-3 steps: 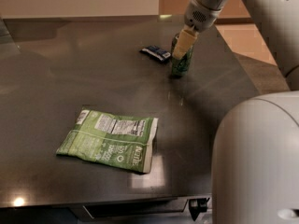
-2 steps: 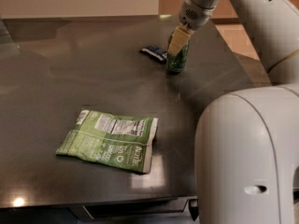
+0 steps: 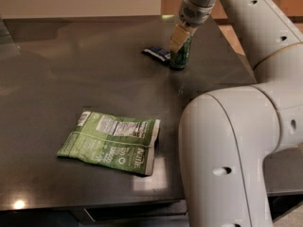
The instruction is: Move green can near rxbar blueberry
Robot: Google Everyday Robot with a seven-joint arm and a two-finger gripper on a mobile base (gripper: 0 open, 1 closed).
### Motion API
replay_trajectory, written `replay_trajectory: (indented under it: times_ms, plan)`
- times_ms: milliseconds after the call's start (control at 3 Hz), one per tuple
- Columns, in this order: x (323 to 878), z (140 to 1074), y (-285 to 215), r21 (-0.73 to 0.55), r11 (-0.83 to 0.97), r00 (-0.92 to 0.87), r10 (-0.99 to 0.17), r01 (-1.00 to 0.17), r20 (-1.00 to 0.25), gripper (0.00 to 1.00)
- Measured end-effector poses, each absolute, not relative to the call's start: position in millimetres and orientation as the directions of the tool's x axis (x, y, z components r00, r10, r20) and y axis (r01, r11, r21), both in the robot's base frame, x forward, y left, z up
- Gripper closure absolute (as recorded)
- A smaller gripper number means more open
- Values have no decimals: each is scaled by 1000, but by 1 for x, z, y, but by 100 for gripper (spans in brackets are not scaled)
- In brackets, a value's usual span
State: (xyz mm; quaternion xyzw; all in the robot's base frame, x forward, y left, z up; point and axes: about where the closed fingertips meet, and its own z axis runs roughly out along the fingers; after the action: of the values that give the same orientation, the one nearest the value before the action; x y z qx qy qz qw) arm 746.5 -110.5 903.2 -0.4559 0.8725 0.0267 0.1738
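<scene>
The gripper (image 3: 178, 38) is hanging over the far right part of the dark grey tabletop (image 3: 71, 79), reaching down from the white arm. It is letting go of the upper part of the green can (image 3: 181, 59), a small metal drink can with pale swirly markings. One pale finger (image 3: 175, 36) is lying across the can's top.

The can is sitting directly beneath the gripper, so there is no sideways gap between the two. Its long axis is running close to vertical, perhaps leaning a touch, and its base is looking to be at or just off the tabletop; which of the two cannot be told.

The rxbar blueberry (image 3: 155, 52), a small flat dark blue rectangular wrapper with a white patch, is lying just beside the can on the picture's left. Its near end is almost meeting the can's lower wall. Whether they are touching cannot be told. The bar's long axis is pointing roughly toward the can, slanting slightly across the tabletop.

Judging from this, the can is already standing near enough to the bar, so the coming move is probably a straight lift. Any sideways drift toward the bar would be risking a nudge against the wrapper.

The flat green crinkled snack bag (image 3: 111, 141) is lying well apart, toward the near edge, and is playing no part.
</scene>
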Motion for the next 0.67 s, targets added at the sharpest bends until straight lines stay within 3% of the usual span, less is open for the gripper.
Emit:
replay_trajectory:
  times_ms: [667]
  plan:
    - [758,897,-112,-130,595,-531,-781,-794,-330,37]
